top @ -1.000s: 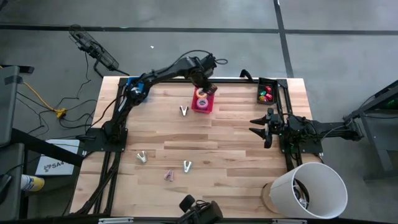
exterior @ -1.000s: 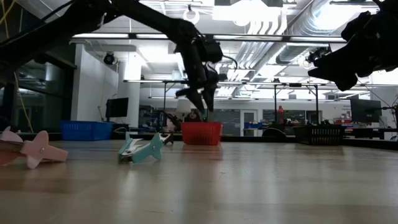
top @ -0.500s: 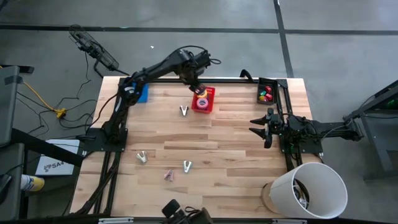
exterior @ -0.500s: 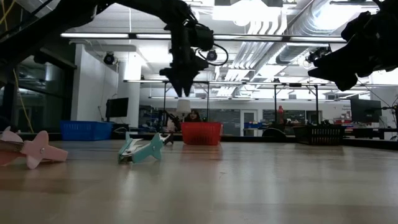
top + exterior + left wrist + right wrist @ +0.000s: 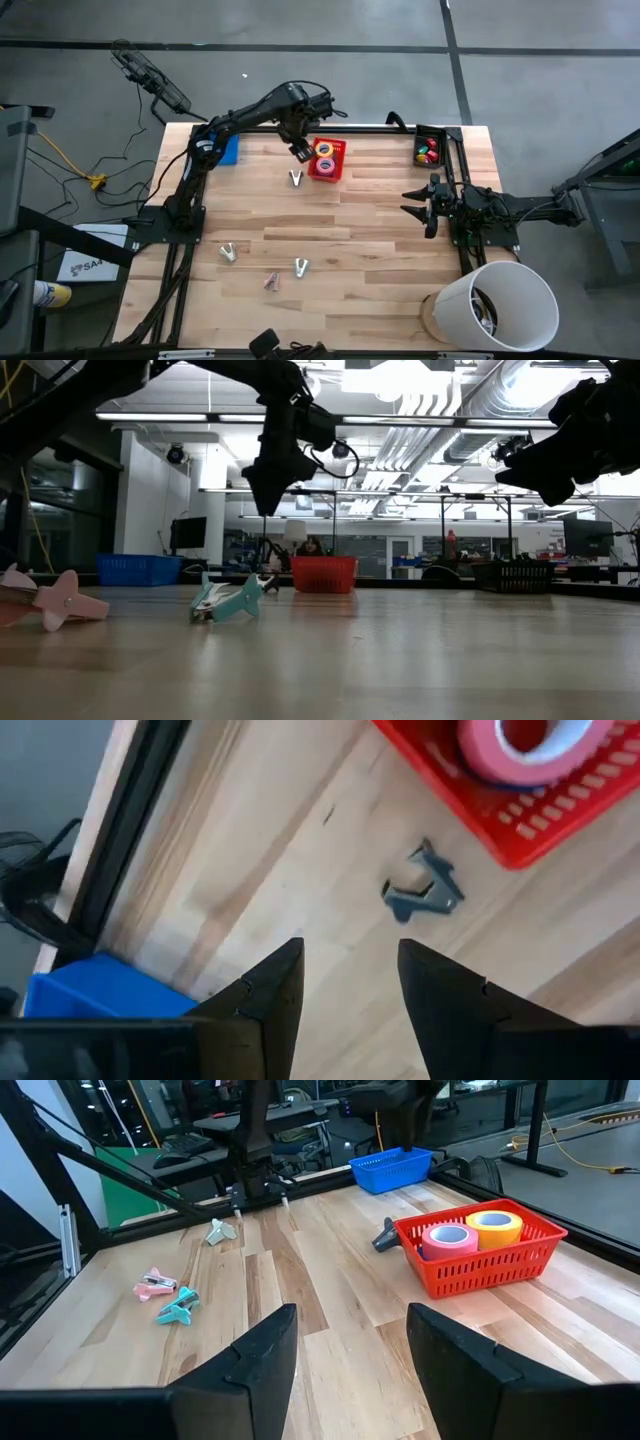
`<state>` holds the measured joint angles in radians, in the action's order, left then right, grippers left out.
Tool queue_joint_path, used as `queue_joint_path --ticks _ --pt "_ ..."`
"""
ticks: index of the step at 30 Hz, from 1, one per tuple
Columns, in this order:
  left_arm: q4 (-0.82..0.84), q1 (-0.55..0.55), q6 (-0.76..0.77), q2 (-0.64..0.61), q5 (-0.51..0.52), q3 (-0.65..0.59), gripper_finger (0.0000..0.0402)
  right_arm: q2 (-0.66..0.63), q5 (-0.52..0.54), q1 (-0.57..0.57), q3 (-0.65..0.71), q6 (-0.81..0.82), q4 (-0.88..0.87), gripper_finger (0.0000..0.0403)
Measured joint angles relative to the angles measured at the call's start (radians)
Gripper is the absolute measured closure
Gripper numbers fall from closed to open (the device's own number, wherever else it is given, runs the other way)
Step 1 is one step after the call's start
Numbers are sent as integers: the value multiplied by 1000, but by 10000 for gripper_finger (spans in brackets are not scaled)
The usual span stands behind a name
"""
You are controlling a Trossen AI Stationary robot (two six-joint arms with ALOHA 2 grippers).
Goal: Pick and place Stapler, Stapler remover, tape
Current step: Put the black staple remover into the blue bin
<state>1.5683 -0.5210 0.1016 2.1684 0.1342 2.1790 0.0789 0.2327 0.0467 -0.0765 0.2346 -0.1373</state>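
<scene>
My left gripper (image 5: 300, 148) (image 5: 350, 955) is open and empty. It hovers above the table just left of the red basket (image 5: 327, 160) (image 5: 520, 810). A pink tape roll (image 5: 520, 745) (image 5: 449, 1238) and a yellow tape roll (image 5: 495, 1225) lie in that basket. A grey staple remover (image 5: 296, 178) (image 5: 425, 892) lies on the wood beside the basket, ahead of the left fingers. My right gripper (image 5: 415, 207) (image 5: 350, 1320) waits open above the table's right side. A blue tape roll shows partly under the pink one, and no stapler shows.
A blue bin (image 5: 228, 148) (image 5: 95, 990) stands at the far left, and a black bin (image 5: 428, 148) of small coloured pieces at the far right. More staple removers lie near the front: pale (image 5: 228, 252), teal (image 5: 177, 1308), pink (image 5: 155, 1283). A white bucket (image 5: 495, 305) stands off the near right corner.
My left gripper has risen from over the red basket and moved toward the table's left, ending beside the basket over bare wood. The basket and its rolls have stayed in place.
</scene>
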Motion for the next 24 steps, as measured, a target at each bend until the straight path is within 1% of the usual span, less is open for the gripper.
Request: queue_joint_path --ticks 3,7,11,16,20,24 --pt "-3 -2 3 -26 -9 -80 243 0 0 0 0 0 0 222" --pt "-71 -2 44 -73 -40 -200 243 0 0 0 0 0 0 222" --pt "-191 -2 101 -122 -93 -311 243 0 0 0 0 0 0 222" --pt "-275 -2 192 -162 -108 -448 243 0 0 0 0 0 0 222" --pt "-409 -2 249 -185 -152 -570 243 0 0 0 0 0 0 222" --pt "-519 -2 348 -193 -154 -660 243 0 0 0 0 0 0 222"
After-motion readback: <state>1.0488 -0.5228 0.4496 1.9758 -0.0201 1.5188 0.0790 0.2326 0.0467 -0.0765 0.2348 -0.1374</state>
